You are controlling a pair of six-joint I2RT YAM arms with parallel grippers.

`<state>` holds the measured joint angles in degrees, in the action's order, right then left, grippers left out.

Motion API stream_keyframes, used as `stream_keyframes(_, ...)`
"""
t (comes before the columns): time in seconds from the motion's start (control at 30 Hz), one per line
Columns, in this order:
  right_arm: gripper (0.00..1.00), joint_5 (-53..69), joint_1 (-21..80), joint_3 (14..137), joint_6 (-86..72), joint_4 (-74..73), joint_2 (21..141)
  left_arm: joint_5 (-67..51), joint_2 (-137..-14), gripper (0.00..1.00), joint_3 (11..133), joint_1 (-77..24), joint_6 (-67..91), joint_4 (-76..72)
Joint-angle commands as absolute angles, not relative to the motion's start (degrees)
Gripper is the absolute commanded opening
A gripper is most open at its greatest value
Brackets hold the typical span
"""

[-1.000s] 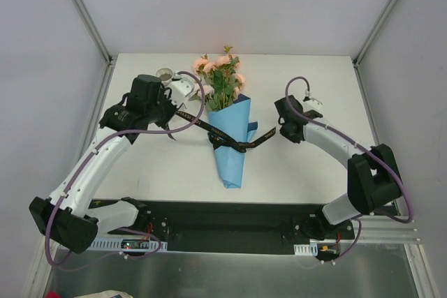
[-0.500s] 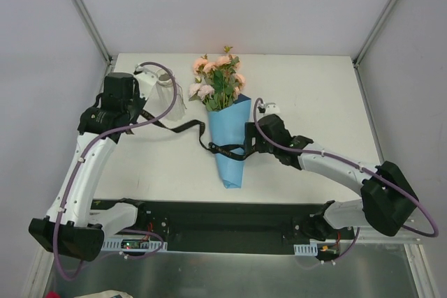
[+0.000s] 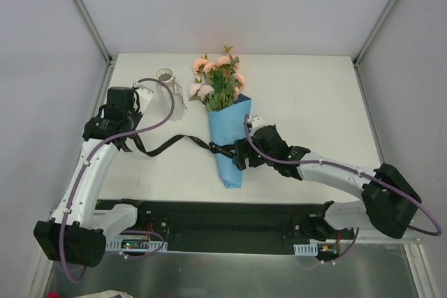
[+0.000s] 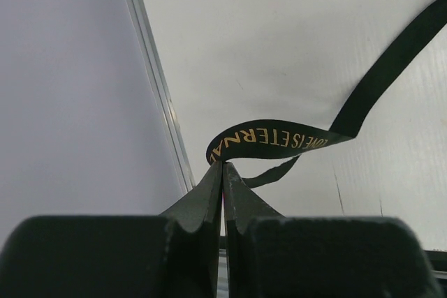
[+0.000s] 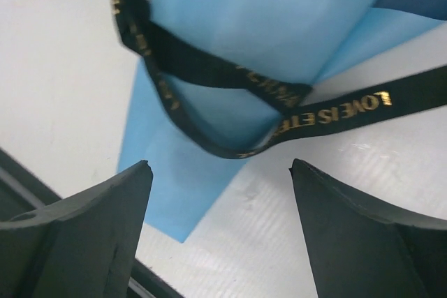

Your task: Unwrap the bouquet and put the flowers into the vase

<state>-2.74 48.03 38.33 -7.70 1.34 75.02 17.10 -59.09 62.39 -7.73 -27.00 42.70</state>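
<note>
The white surface (image 3: pixel 314 102) carries the bouquet of peach-pink roses in a blue paper cone (image 3: pixel 229 141), laid flat at its middle, blooms toward the far edge. The small whitish ribbed vase (image 3: pixel 167 87) is stood just left of the blooms. The black gold-lettered ribbon (image 3: pixel 174 146) is stretched leftward, pinched tight in the left pincer (image 4: pixel 222 171), probably to draw the tie off. The right pincer (image 5: pixel 220 167) is spread wide at the cone's waist, nothing held, likely to steady the paper.

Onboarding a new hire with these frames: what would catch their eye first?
A blue-wrapped bouquet of pink roses lies in the middle of the table, blooms toward the far edge. A black ribbon runs from its waist left to the left end effector, which is shut on the ribbon's end. The right end effector hangs open over the ribbon loop around the cone; the vase stands left of the blooms.
</note>
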Motion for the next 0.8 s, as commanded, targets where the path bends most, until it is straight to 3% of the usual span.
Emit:
stream_keyframes(0.0, 0.84, 0.4, 51.7, 40.4, -4.9, 4.6, 74.3, 17.8, -58.7, 0.01, 60.5, -7.0, -27.7, 41.6)
stream_keyframes(0.3, 0.81, -5.9, 52.9, 46.5, -1.0, 3.7, 82.2, 16.5, -58.8, 0.0, 58.8, -6.9, -26.6, 41.1)
stream_keyframes(0.5, 0.71, -7.0, 52.9, 48.3, -0.4, 3.3, 85.2, 17.1, -58.3, 0.0, 56.9, -6.5, -27.7, 39.9)
stream_keyframes(0.6, 0.54, -7.5, 52.8, 47.9, -0.4, 2.8, 85.2, 17.0, -58.0, 0.0, 56.4, -6.0, -27.9, 39.6)
stream_keyframes(0.63, 0.37, -8.8, 52.9, 47.8, -0.5, 2.6, 84.3, 17.0, -57.9, 0.0, 56.3, -5.7, -28.1, 39.6)
stream_keyframes(0.73, 0.05, -12.6, 52.8, 46.6, -0.6, 1.6, 80.8, 16.8, -58.0, 0.0, 55.6, -4.5, -28.7, 38.9)
stream_keyframes(0.77, 0.01, -13.7, 52.8, 46.0, -0.6, 1.1, 79.7, 16.6, -57.9, 0.0, 55.4, -4.0, -28.8, 38.7)
